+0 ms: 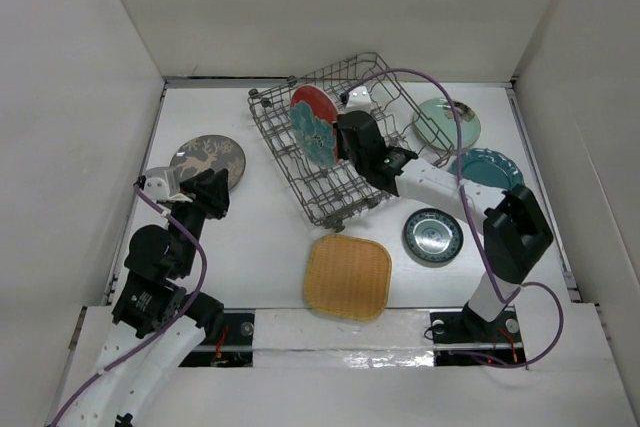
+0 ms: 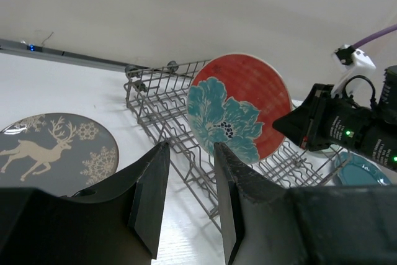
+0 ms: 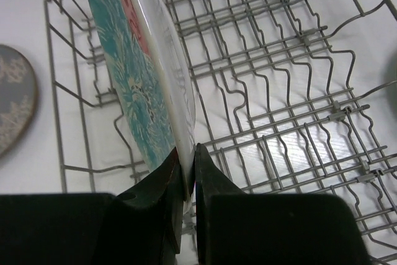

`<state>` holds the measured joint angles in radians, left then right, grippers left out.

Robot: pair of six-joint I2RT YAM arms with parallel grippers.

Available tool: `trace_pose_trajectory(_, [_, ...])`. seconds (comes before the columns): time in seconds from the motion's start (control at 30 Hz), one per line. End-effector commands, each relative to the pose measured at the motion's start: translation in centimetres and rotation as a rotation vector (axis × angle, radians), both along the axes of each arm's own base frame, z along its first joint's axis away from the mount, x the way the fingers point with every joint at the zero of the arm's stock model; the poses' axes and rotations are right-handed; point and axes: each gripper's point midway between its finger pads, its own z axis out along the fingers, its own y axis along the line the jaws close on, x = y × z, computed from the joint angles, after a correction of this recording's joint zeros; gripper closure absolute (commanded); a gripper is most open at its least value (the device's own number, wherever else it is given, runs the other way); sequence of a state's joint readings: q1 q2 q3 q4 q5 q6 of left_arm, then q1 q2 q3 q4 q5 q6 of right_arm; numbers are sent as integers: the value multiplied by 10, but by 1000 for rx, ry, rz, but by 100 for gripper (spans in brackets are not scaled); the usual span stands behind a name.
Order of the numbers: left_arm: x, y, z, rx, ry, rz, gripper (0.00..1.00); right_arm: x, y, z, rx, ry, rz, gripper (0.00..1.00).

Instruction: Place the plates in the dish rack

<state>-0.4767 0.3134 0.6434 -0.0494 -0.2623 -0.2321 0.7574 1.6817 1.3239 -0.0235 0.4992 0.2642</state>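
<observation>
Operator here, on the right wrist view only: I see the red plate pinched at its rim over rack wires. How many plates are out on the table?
Observer: Five, by the top view: the deer plate left of the dish rack, the yellow plate in front of it, and the dark ringed plate, teal plate and mint plate to its right.
Operator: Where is the left arm?
Observer: The left gripper hangs open by the deer plate's near edge, holding nothing.
Operator: Is my plate upright?
Observer: Yes. The left wrist view shows the red plate held on edge above the rack, its flowers facing the left arm, with the right gripper at its rim.
</observation>
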Motion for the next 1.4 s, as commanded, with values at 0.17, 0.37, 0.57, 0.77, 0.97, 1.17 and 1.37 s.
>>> trace_pose_trajectory(0.17, [7,0,0,10,-6,15,68,32,7,96,136,-253,-62,100])
trace_pose_trajectory(0.37, [8,2,-2,13,5,32,68,37,8,92,96,-266,-87,100])
trace_pose_trajectory(0.57, [10,2,-5,18,16,37,69,32,2,115,119,-323,-108,100])
trace_pose_trajectory(0.77, [12,4,-5,19,15,40,69,34,1,96,80,-297,-117,100])
trace_pose_trajectory(0.97, [14,2,-6,22,20,33,69,32,3,90,55,-294,-115,100])
trace_pose_trajectory(1.17, [12,3,-4,19,13,33,69,26,31,55,-3,-240,-64,100])
trace_pose_trajectory(1.37, [9,3,-2,13,2,27,68,10,54,29,-70,-215,-57,100])
